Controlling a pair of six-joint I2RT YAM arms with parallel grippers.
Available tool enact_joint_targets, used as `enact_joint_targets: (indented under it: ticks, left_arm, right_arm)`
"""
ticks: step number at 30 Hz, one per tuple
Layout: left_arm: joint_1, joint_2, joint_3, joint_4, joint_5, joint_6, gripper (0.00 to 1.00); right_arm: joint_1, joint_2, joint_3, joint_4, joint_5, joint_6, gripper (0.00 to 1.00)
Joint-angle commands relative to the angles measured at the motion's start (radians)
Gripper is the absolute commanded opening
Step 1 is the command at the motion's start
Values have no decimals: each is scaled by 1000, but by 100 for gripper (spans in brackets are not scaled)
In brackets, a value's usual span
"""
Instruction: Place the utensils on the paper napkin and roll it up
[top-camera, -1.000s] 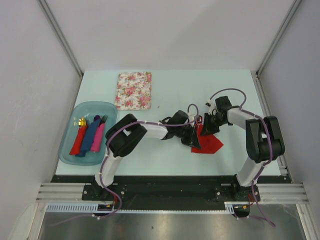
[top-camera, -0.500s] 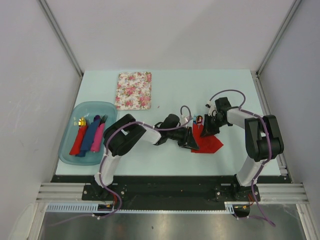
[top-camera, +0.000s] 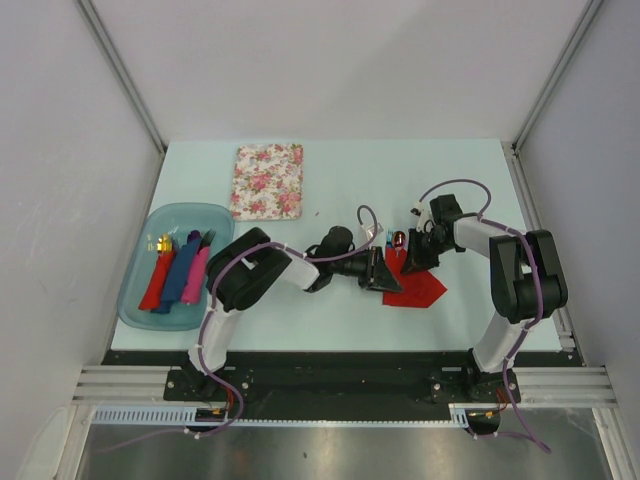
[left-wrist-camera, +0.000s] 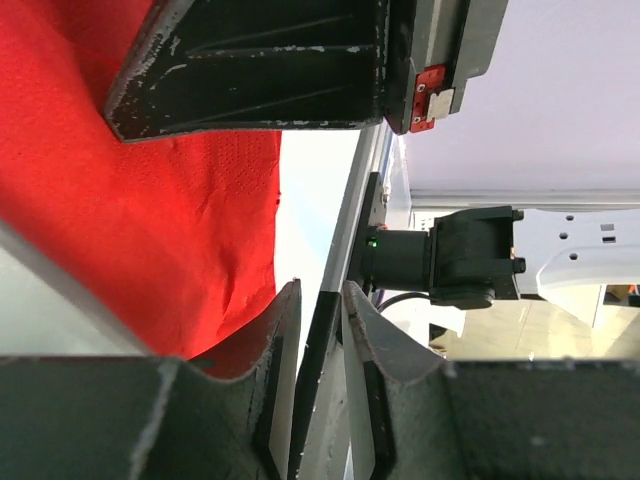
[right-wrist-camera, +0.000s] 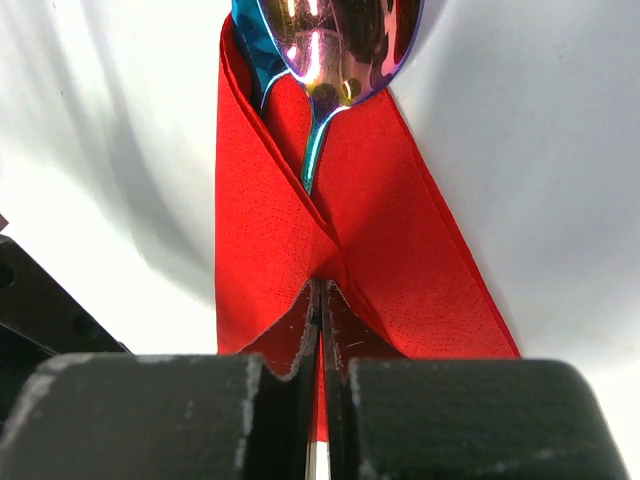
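A red paper napkin (top-camera: 418, 288) lies partly folded on the table right of centre. The spoon's shiny red-gold head (top-camera: 399, 238) and a bit of the blue fork (top-camera: 388, 238) stick out at its far end. In the right wrist view the spoon head (right-wrist-camera: 335, 40) and the fork's blue edge (right-wrist-camera: 255, 55) lie in the napkin's fold (right-wrist-camera: 400, 260). My right gripper (top-camera: 418, 252) (right-wrist-camera: 322, 290) is shut on a pinch of the napkin. My left gripper (top-camera: 385, 270) (left-wrist-camera: 315, 292) sits at the napkin's left edge (left-wrist-camera: 150, 230), jaws narrowly apart and empty.
A blue tray (top-camera: 140, 300) at the left holds red, blue and pink rolls, one with a gold-tipped utensil (top-camera: 160, 243). A floral napkin pile (top-camera: 268, 180) lies at the back. The right gripper's body (left-wrist-camera: 260, 70) is close beside the left fingers.
My left gripper has risen a little at the napkin's left edge. The spoon head now shows uncovered. My right gripper has stayed pinched on the napkin.
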Motion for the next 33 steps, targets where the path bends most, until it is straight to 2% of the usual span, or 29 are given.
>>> enact_joint_targets:
  ticks: [1,13,18,23,29,32,33]
  left_arm:
    - [-11,21,15,53,9,-25,27]
    - [-6,97,19,-14,-27,-19,18]
    - [-2,111,30,-168,-66,35,12]
    - [-2,124,36,-215,-75,49,11]
    - [-2,130,50,-243,-78,58,10]
    - [-2,130,51,-255,-81,64,10]
    - [-2,130,51,-257,-81,67,10]
  right_arm:
    - [11,37,-12,25,62,-30,2]
    - [11,26,-12,21,64,-35,2]
    - [13,3,-4,15,47,-36,5]
    - [11,-40,31,-7,28,-35,10]
    - [6,-115,74,-51,-1,-38,21]
    - [-18,-146,82,-94,18,-55,35]
    - [-39,-162,79,-111,28,-70,44]
